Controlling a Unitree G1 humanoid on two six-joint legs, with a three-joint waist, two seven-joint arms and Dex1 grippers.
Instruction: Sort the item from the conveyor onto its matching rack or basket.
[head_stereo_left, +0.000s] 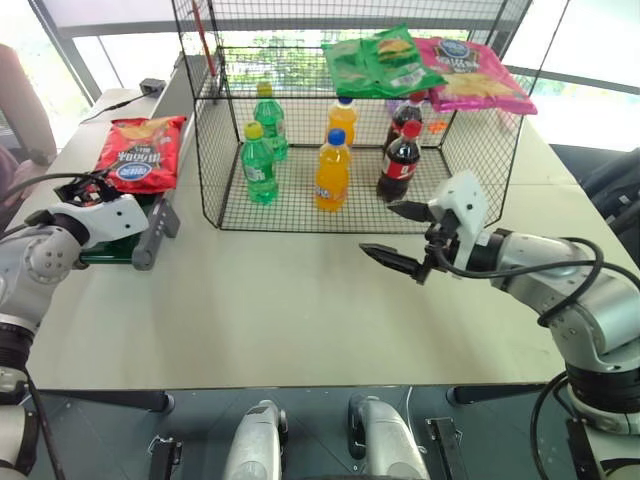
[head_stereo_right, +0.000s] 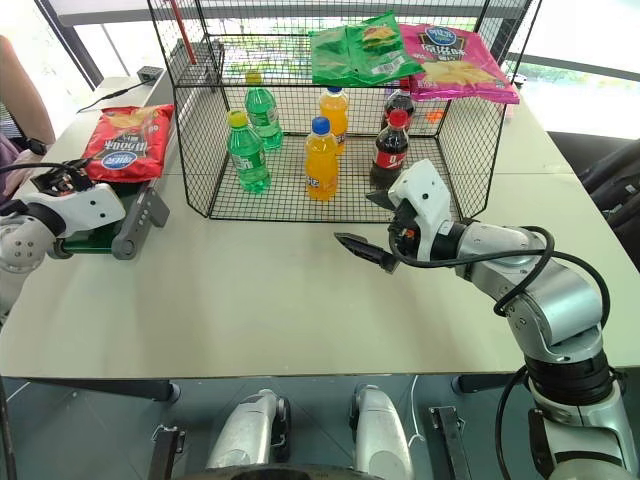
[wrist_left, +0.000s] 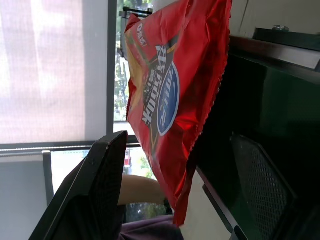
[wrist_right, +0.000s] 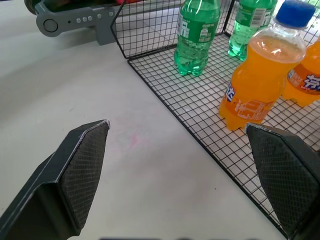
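Note:
The item, a red crisp bag (head_stereo_left: 140, 152) with a blue oval logo, lies on the far end of the conveyor (head_stereo_left: 165, 215), at the left of the table. My left gripper (head_stereo_left: 100, 188) is level at the bag's near edge and open. In the left wrist view its fingers (wrist_left: 95, 190) stand to either side of the bag (wrist_left: 170, 95). Whether they touch it I cannot tell. My right gripper (head_stereo_left: 380, 228) hangs open and empty over the table in front of the wire cage. The rack (head_stereo_left: 280, 15) is the cage's upper wire shelf.
A green bag (head_stereo_left: 380, 60) and a pink bag (head_stereo_left: 470, 75) lie on the rack's right part. Green, orange and cola bottles (head_stereo_left: 332, 170) stand in the cage's lower compartment. A person's arm (head_stereo_left: 20, 100) shows at the far left.

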